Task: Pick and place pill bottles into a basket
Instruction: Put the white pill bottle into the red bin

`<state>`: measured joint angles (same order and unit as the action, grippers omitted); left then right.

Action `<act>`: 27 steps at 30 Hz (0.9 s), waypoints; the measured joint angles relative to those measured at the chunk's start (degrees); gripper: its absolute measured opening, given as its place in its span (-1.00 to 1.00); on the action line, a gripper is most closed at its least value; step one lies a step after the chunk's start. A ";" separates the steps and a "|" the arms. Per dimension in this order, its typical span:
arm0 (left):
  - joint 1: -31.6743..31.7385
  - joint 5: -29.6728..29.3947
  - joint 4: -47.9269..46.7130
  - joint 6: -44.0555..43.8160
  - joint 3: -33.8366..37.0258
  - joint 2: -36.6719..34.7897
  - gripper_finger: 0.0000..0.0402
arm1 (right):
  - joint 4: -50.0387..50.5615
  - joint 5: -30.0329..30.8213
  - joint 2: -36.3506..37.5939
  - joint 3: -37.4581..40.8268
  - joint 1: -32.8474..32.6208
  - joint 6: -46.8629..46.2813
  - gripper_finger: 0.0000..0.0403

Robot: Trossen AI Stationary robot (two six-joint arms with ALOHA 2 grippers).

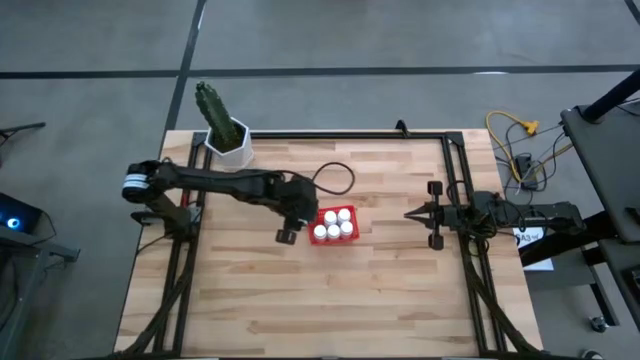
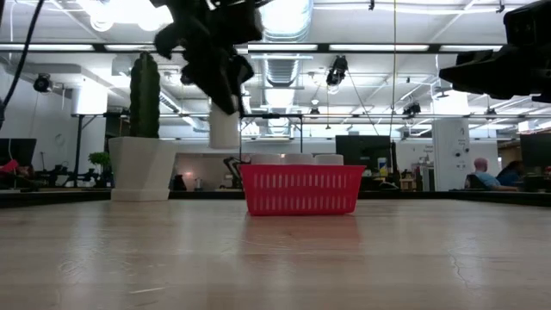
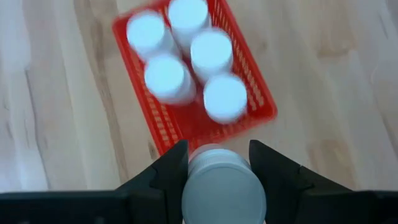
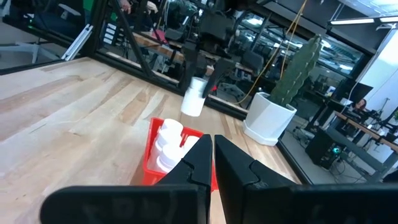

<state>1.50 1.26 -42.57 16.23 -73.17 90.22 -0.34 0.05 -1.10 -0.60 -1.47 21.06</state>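
My left gripper (image 1: 291,222) is shut on a white pill bottle (image 3: 224,190), held in the air just left of the red basket (image 1: 324,240). The low view shows the bottle (image 2: 225,127) hanging higher than the basket's rim (image 2: 301,170). Several white-capped bottles (image 3: 186,56) stand upright in the basket (image 3: 252,81). My right gripper (image 1: 412,213) is shut and empty near the table's right side, pointing toward the basket (image 4: 151,149). My left gripper pinches the bottle's upper end (image 3: 214,163) between its two fingers (image 3: 169,167), one on each side. The fingers come from above, pointing down. The bottle hangs below them, roughly upright (image 2: 225,129), lifted clear of the table and the basket.
A white hexagonal pot with a tall green cactus (image 1: 226,135) stands at the table's far left corner; it also shows in the low view (image 2: 142,164). A black cable loop (image 1: 335,178) lies beyond the basket. Bare wood lies toward the near edge (image 1: 330,310).
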 joint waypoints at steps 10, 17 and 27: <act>-0.32 0.02 0.29 1.27 -7.09 6.44 -0.34 | -0.06 0.05 -0.53 0.00 0.02 0.09 -0.96; -0.27 -0.26 1.74 3.21 -8.46 10.43 -0.34 | -0.02 0.05 -0.51 0.00 0.02 0.01 -0.96; -0.28 -1.87 3.62 4.02 -8.28 11.94 -0.34 | -0.02 0.05 -0.55 0.00 0.00 0.03 -0.96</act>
<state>1.21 -0.61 -38.95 20.25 -81.45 102.16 -0.36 0.10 -1.65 -0.60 -1.47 21.09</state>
